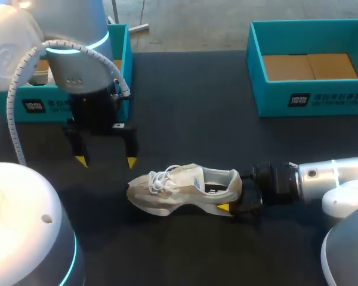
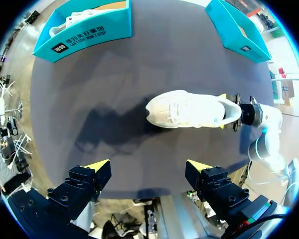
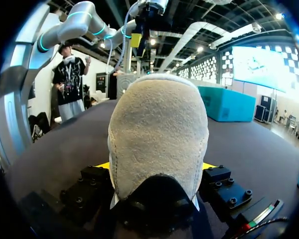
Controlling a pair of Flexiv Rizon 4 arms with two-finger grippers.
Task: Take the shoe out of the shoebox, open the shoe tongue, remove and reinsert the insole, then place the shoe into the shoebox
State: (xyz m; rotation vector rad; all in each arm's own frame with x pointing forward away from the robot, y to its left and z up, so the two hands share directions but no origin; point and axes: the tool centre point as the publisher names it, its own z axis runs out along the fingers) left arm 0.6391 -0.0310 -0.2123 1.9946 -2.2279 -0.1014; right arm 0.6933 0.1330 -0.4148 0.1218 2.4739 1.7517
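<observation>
A beige and white sneaker [image 1: 185,187] stands on its sole on the black table, toe towards my left arm. In the left wrist view the sneaker [image 2: 189,109] lies ahead of the fingers. My right gripper [image 1: 234,192] comes in low from the right and is shut on the heel. The right wrist view shows the grey suede heel [image 3: 157,134] filling the gap of this gripper [image 3: 156,167], a yellow tip on each side. My left gripper [image 1: 106,161] hangs open above the table, up and left of the toe, with nothing between the fingers [image 2: 148,167].
A teal shoebox [image 1: 48,107] stands at the back left with another white shoe [image 2: 84,17] inside. A second teal box [image 1: 310,98] with a bare cardboard bottom stands at the back right. The black table [image 1: 191,107] lies between them.
</observation>
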